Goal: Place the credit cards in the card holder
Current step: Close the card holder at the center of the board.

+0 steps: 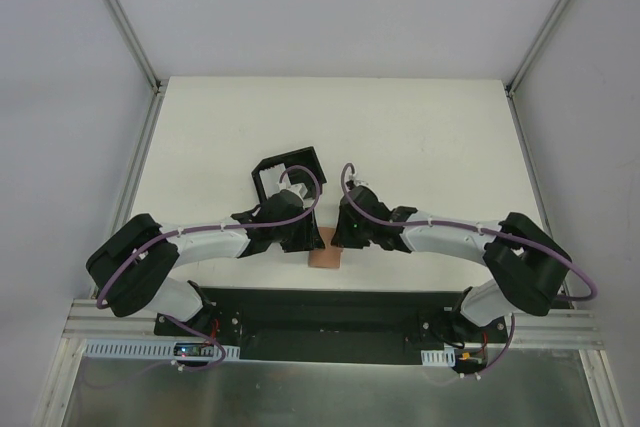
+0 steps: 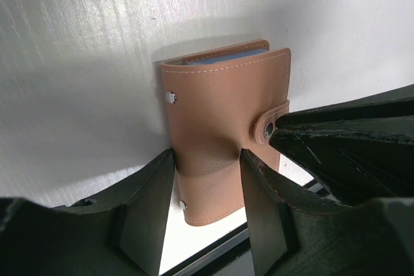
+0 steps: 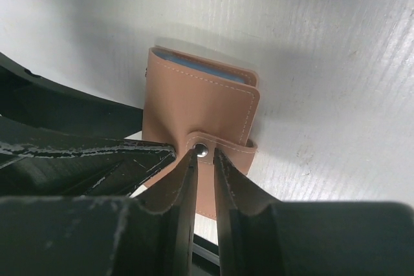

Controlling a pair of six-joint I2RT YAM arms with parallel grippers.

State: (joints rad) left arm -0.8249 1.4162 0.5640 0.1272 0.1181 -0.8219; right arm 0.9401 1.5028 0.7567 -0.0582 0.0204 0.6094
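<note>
The tan card holder (image 1: 325, 252) lies folded shut near the table's front edge, between both grippers. In the left wrist view the card holder (image 2: 220, 108) shows blue card edges (image 2: 226, 58) inside its fold. My left gripper (image 2: 206, 159) is partly closed, with one tip against the card holder's spine edge and the other pressing on its cover. My right gripper (image 3: 204, 156) has its jaws almost together, with the tips against the snap tab (image 3: 217, 147) at its metal stud. The blue cards (image 3: 200, 68) also show in the right wrist view. No loose cards are visible.
A black open-sided plastic box (image 1: 285, 169) stands just behind my left gripper (image 1: 305, 235). My right gripper (image 1: 342, 235) sits close beside it. The table's front edge and a black rail (image 1: 320, 299) lie right below the card holder.
</note>
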